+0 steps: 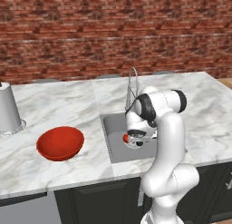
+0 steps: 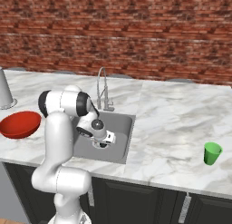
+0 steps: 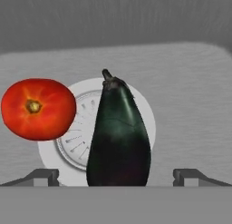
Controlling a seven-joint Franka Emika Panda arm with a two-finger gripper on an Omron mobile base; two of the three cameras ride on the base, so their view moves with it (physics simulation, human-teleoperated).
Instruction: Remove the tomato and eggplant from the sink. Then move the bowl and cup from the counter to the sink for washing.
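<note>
In the hand view the black-purple eggplant [image 3: 118,137] lies over the round drain [image 3: 74,137] of the sink [image 3: 190,105], stem end pointing away. The tomato [image 3: 38,109] rests just left of it. My gripper [image 3: 115,177] is open, a fingertip on either side of the eggplant's near end, touching nothing. From the base the gripper [image 1: 134,141] hangs low inside the sink [image 1: 112,128] with the tomato [image 1: 125,138] peeking beside it. The red bowl [image 1: 60,143] sits on the counter [image 1: 59,105] left of the sink. A green cup [image 2: 212,153] stands on the counter far right.
A thin curved faucet [image 1: 132,85] rises behind the basin, close to my forearm. A grey metal cylinder [image 1: 8,109] stands at the counter's far left. A brick wall [image 1: 113,32] backs the counter. Dark cabinets [image 2: 149,200] run below.
</note>
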